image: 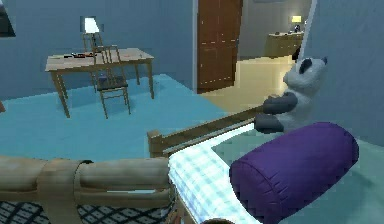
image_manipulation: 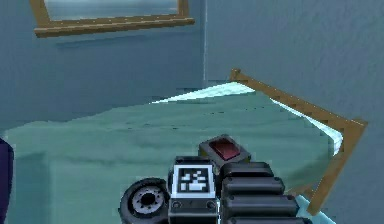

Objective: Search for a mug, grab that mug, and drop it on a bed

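Observation:
The bed's teal blanket (image_manipulation: 110,140) spreads across the arm side view inside a wooden frame (image_manipulation: 300,105). My arm's end rises from the bottom edge with a white marked square (image_manipulation: 195,182). Left of the square is the gripper's dark round body (image_manipulation: 148,200); its fingers cannot be made out. A small dark-red thing (image_manipulation: 226,150) shows just past the arm's end against the blanket. I cannot tell whether the gripper holds anything. In the forward view the bed (image: 215,165) carries a purple bolster (image: 295,170) and a panda plush (image: 292,95).
A wooden desk (image: 100,65) with a lamp (image: 91,28) and a chair (image: 112,85) stands at the back left. A brown door (image: 218,42) opens onto a far room with a dresser (image: 283,43). A wooden window frame (image_manipulation: 110,20) hangs above the bed.

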Controlling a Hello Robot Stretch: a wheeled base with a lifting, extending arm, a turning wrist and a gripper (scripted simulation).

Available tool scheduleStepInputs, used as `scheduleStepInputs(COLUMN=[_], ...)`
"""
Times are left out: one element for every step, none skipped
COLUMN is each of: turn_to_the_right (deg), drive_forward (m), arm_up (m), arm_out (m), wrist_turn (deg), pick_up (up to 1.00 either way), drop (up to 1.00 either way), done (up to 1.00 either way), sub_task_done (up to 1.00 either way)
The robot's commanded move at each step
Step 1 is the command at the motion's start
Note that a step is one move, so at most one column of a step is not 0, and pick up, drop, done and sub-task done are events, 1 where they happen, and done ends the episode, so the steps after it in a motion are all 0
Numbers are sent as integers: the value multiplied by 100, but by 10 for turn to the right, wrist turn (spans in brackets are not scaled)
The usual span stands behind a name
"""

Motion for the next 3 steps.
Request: scheduleStepInputs(turn_to_the_right=[0, 0, 0], drive_forward=[0, 0, 0], arm_up=[0, 0, 0], arm_out=[46, 0, 0], wrist_turn=[0, 450, 420], pick_up=[0, 0, 0], drop=[0, 0, 0], done=[0, 0, 0], sub_task_done=[0, 0, 0])
